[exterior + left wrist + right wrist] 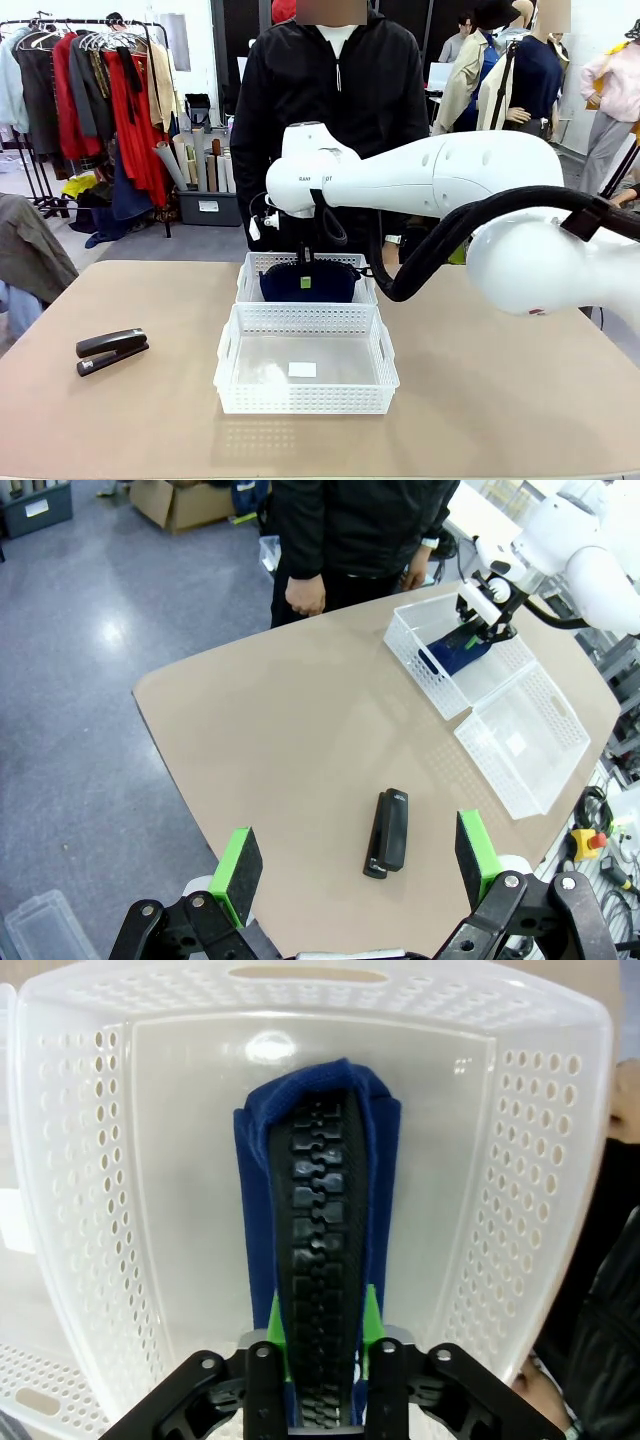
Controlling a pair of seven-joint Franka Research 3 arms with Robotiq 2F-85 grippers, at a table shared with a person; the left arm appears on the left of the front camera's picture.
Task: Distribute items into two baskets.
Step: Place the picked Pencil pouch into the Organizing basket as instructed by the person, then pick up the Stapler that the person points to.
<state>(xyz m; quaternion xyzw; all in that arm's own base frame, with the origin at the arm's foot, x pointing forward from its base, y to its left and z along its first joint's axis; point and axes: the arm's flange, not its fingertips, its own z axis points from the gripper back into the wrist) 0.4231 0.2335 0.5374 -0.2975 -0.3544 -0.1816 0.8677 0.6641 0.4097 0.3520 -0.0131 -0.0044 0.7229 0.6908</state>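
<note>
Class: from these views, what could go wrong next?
The navy-blue fabric zip pouch stands on edge in the far white perforated plastic basket, gripped by the right hand; it may snag and lift out.
The right arm reaches over the far basket, beside the matching near basket; the left hand bringing the black desk stapler there could hit it.

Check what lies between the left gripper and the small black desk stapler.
Nothing: the left wrist view shows the left gripper facing the black stapler, bare tan tabletop around it.
</note>
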